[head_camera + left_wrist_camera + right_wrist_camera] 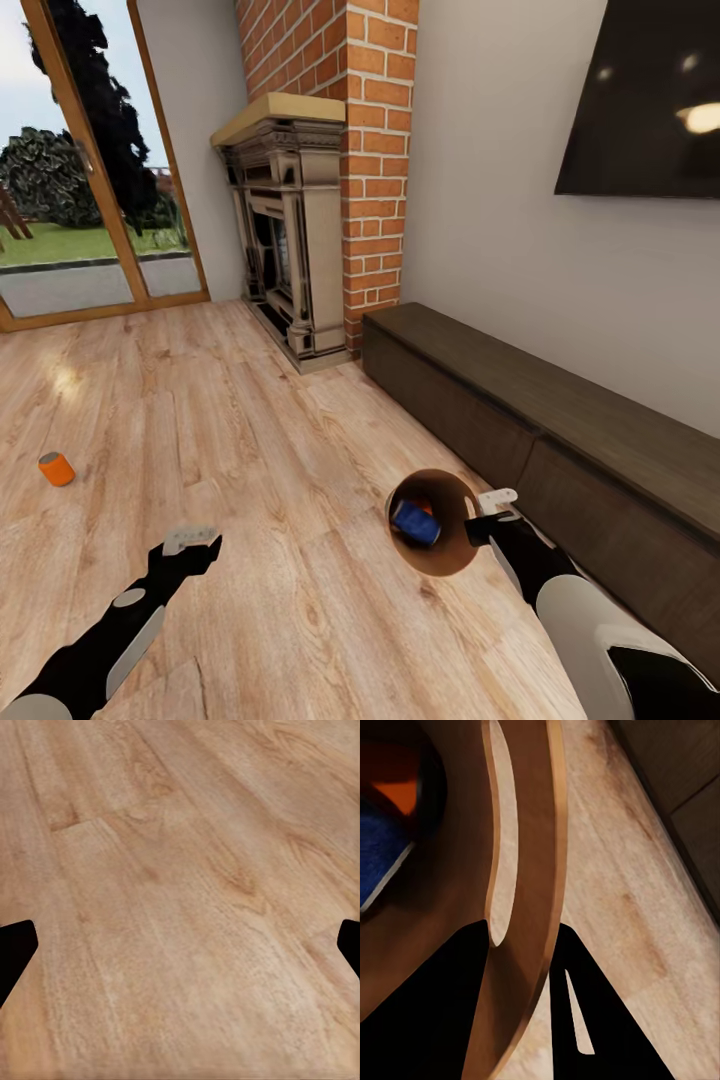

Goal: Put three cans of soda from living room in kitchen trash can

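The tash can (457,489) hangs tilted just above the wooden floor, its brown inside facing me, and my right gripper (490,512) is shut on its rim. A blue can of soda (415,522) lies in it, with an orange one (425,505) behind. In the right wrist view the fingers straddle the can's wall (521,870), with the blue can (379,859) and the orange can (397,791) inside. Another orange can of soda (56,468) stands on the floor at far left. My left gripper (190,545) hovers open over bare floor (180,945), well to the right of that can.
I am in the living room. A long dark-brown bench (560,420) runs along the right wall under the TV (650,100). A red brick column (370,150) and a fireplace (290,230) stand ahead, with a glass door (80,170) at far left.
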Robot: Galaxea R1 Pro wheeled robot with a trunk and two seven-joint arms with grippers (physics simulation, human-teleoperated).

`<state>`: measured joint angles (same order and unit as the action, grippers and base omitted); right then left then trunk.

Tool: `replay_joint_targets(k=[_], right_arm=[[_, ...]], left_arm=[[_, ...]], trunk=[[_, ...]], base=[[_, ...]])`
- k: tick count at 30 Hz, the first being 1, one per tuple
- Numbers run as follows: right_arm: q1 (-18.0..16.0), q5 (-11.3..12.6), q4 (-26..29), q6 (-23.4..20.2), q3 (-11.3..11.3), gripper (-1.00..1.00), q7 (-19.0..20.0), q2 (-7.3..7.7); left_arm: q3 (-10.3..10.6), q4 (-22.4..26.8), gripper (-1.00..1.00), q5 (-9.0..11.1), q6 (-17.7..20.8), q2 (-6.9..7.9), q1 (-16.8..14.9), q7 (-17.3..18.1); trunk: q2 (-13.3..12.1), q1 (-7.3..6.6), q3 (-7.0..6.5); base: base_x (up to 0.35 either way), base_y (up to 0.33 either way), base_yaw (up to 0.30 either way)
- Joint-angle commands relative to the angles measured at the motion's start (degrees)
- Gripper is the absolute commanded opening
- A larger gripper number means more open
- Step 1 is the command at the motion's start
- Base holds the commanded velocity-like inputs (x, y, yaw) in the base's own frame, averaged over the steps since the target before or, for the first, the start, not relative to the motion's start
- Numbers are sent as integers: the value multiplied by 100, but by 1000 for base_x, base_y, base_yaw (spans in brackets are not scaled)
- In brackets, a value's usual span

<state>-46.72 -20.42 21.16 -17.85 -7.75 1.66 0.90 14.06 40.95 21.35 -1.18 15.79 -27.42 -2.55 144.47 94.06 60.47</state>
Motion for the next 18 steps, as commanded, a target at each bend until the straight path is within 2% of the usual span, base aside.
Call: replay_joint_targets(k=[1,4,11,18], right_arm=[[-3,25,12,1,-16,-100,19,-1],[-3,28,16,1,-54,-100,14,-7],[-3,29,83,19,-436,-100,17,13],[-3,22,166,11,-501,-100,18,14]], left_arm=[[0,-2,100,-2,-1,-1,0,0],[0,-7,100,4,-3,-4,0,0],[-3,-17,100,11,-22,-6,0,2],[-29,-22,100,12,-106,1,0,3]], trunk=[[1,-1,-1],[1,-1,-1],[1,-1,-2],[1,-1,-2]], base=[[0,0,88],[0,0,167],[0,0,231],[0,0,251]])
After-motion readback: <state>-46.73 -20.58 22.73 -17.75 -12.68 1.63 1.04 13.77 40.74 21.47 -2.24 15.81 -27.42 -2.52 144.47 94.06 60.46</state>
